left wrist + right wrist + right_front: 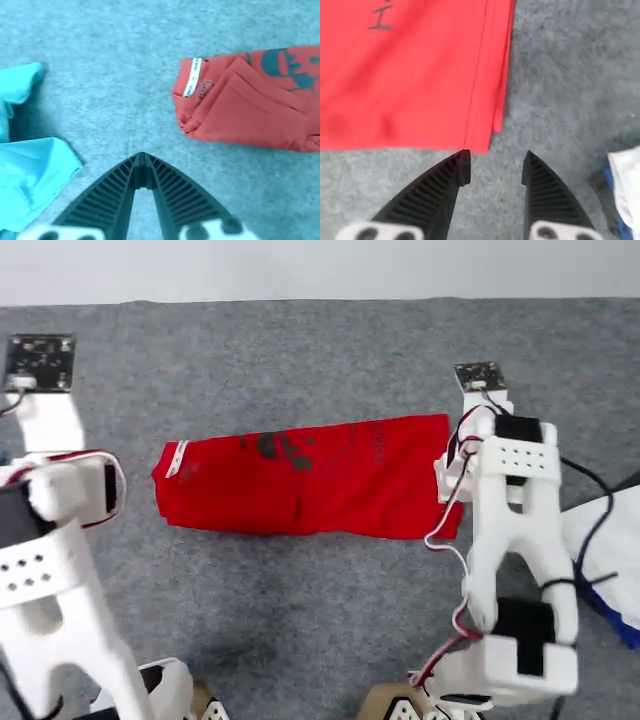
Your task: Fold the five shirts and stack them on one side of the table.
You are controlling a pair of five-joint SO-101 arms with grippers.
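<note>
Shirts first: I see the red shirt (300,485) folded into a long strip across the middle of the grey counter (300,630), collar label toward my left arm. My right gripper (495,164) is partly open, holding nothing, just beside the hem corner. My left gripper (142,159) is closed over bare counter, between the collar end and a turquoise shirt (30,180). A white shirt (600,540) lies beyond the right arm.

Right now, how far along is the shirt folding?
Well along. Done: the red shirt is folded into a long strip mid-table. In hand: nothing gripped; the right gripper is open at its hem corner, the left gripper shut, short of its collar end. Remaining: folding that strip shorter, then the turquoise shirt, apparently lying loose at the side.
</note>
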